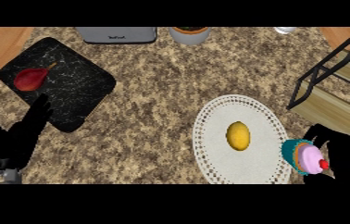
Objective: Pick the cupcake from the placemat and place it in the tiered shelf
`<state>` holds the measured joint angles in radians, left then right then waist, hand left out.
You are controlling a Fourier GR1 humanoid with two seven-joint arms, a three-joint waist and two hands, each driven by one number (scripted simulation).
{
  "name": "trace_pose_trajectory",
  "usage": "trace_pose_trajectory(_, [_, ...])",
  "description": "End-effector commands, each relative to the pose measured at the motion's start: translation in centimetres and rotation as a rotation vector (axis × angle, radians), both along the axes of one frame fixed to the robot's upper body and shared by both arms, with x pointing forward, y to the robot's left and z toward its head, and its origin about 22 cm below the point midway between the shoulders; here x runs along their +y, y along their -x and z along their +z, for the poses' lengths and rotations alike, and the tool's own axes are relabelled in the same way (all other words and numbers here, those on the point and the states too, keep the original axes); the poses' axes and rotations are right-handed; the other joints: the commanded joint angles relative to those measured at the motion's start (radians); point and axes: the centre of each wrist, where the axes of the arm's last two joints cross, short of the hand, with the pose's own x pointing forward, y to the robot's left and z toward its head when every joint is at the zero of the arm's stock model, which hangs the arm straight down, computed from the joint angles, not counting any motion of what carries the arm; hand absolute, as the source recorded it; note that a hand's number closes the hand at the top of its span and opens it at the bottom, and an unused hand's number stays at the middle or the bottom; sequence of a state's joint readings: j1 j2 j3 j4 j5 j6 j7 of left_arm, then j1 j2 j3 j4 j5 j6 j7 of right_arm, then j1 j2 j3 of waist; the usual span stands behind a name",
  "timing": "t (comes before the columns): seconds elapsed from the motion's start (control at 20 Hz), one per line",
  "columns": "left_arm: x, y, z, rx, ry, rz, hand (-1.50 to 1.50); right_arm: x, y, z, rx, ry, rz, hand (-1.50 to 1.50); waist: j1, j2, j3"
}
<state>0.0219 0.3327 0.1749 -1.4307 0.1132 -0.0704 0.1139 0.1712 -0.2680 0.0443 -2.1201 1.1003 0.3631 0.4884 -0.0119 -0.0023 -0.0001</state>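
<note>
While the speckled brown granite counter (157, 89) fills nearly the whole head view, a strip of wooden surface (12, 40) shows at its upper left corner. Next in size is the black marble-patterned board (75, 89), lying tilted at the left with a red pear (30, 78) on its left part. The white lace-edged placemat (256, 121) lies at the lower right of the counter, an oval with a yellow lemon (238, 135) resting near its middle. At the right edge stands the tiered shelf (321, 86), of which a black metal frame and a pale wooden tier show; it is just beside the placemat's upper right rim. Along the top edge sit a grey toaster (116, 34), a grey pot (189, 34) with a brown rim, and a small white object (285, 29) cut off by the view.

The left hand (31, 128) shows at the lower left, fingers straight and pointing up, overlapping the board's lower corner and holding nothing. The right hand (328, 142) is at the lower right corner, its dark fingers curled round the cupcake (309, 158). That cupcake, with pink frosting, a red cherry and a teal wrapper, lies tipped on its side at the placemat's right rim, overlapping the edge, below the shelf and apart from it.
</note>
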Motion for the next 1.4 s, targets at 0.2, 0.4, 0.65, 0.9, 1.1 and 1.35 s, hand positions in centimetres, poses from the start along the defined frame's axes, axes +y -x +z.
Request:
trace_pose_trajectory(0.2, [-0.7,0.1,-0.4,-0.004,0.007,0.002,0.0,-2.0,5.4,6.5,-0.165,-0.203,-0.04,1.5,-0.009,-0.003,0.0])
trace_pose_trajectory(0.4, [-0.2,-0.1,-0.2,0.002,-0.011,0.015,0.0,-1.2,6.2,7.5,-0.278,-0.374,-0.049,1.5,-0.026,-0.009,-0.001])
trace_pose_trajectory(0.65, [0.7,-0.1,0.8,0.003,-0.011,0.042,0.0,-1.1,6.4,9.8,-0.39,-0.36,-0.062,1.5,-0.031,-0.014,-0.001])
trace_pose_trajectory(0.9, [0.6,1.3,-0.7,0.011,-0.011,0.028,0.0,-1.7,5.1,11.7,-0.473,-0.379,-0.068,1.5,-0.032,-0.018,-0.002])
trace_pose_trajectory(1.1, [0.3,0.9,-0.7,0.02,-0.008,0.035,0.0,-2.4,4.5,14.3,-0.534,-0.315,-0.113,1.5,-0.031,-0.016,-0.002])
trace_pose_trajectory(1.35, [-0.5,0.0,-0.3,-0.002,-0.006,0.024,0.0,-4.2,4.0,18.8,-0.523,-0.155,-0.212,1.5,-0.026,-0.013,-0.002])
